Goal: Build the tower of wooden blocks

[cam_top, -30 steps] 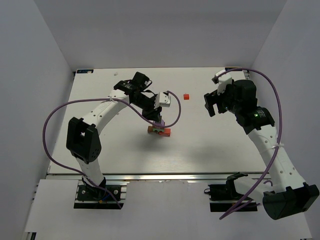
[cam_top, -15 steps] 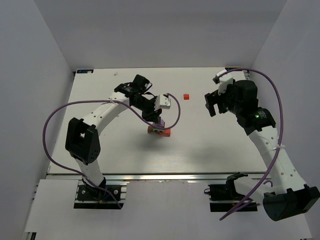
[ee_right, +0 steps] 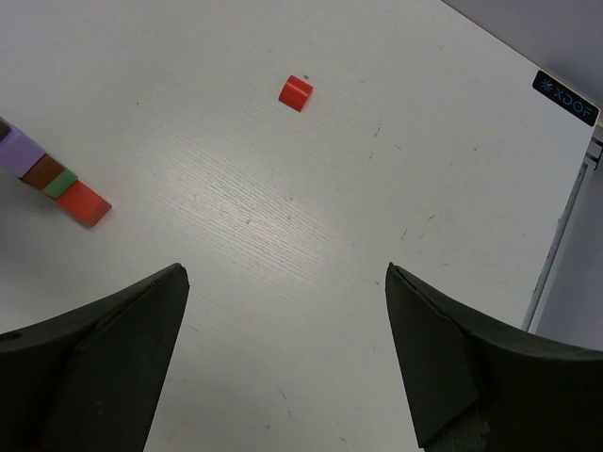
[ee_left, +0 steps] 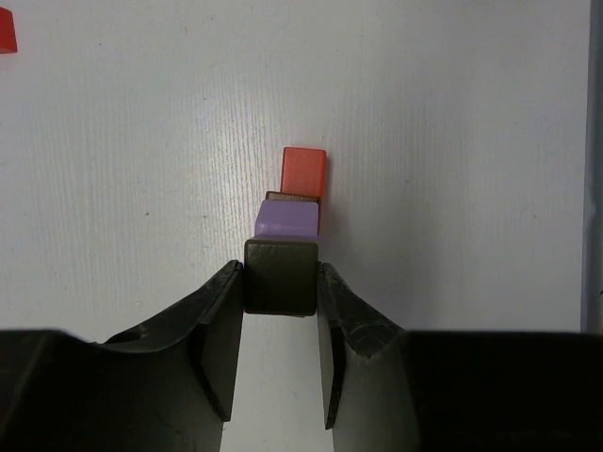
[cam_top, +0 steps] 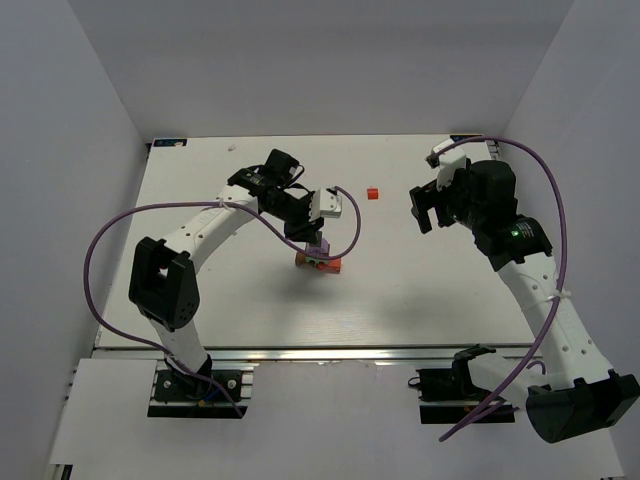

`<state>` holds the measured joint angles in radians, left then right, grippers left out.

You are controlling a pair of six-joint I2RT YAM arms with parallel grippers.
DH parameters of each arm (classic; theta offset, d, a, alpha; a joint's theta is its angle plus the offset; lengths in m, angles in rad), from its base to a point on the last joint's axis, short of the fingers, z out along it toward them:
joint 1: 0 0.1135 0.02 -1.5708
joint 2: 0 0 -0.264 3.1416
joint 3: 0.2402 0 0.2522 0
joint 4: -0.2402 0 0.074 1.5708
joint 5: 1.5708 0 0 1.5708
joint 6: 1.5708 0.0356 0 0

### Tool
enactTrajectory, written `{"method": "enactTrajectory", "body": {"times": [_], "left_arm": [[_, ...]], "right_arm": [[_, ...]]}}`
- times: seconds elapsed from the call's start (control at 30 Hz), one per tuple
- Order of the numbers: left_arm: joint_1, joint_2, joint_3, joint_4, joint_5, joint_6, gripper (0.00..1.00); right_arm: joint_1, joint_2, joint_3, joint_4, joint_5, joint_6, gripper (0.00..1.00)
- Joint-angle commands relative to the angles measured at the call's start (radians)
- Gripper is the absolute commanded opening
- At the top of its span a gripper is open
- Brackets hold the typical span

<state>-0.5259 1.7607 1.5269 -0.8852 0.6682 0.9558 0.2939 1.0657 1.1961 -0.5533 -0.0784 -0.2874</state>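
— Two jaws of your left gripper (ee_left: 281, 282) pinch the dark grey block (ee_left: 280, 273), just over the tower (cam_top: 318, 258) at the middle of the table (cam_top: 430, 300). How do you set it down?
— Square it over the lilac block (ee_left: 287, 218) first; the red bar (ee_left: 304, 172) lies beyond. Lower straight, then release gently, so nothing slides.
— And your right gripper (ee_right: 285, 273)?
— Spread wide, empty, far right. Keep it clear; the loose red cube (ee_right: 295, 92) farther back looks like its next pick.

White table (cam_top: 430, 295) carries the tower (cam_top: 318, 260) mid-surface and a lone red cube (cam_top: 372, 192) well apart
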Motion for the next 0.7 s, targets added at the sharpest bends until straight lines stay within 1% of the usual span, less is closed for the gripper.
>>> {"method": "enactTrajectory", "body": {"times": [0.0,0.4,0.67], "left_arm": [[-0.005,-0.053,0.009,0.008,0.005,0.008,0.34],[-0.006,-0.05,0.006,0.014,0.024,0.011,0.38],[-0.009,-0.044,0.009,0.02,0.021,0.009,0.39]], "right_arm": [[-0.002,-0.026,0.002,0.006,-0.003,-0.007,0.89],[-0.002,-0.032,-0.003,0.007,0.003,-0.012,0.89],[-0.002,-0.041,-0.009,0.009,0.008,-0.015,0.89]]}}
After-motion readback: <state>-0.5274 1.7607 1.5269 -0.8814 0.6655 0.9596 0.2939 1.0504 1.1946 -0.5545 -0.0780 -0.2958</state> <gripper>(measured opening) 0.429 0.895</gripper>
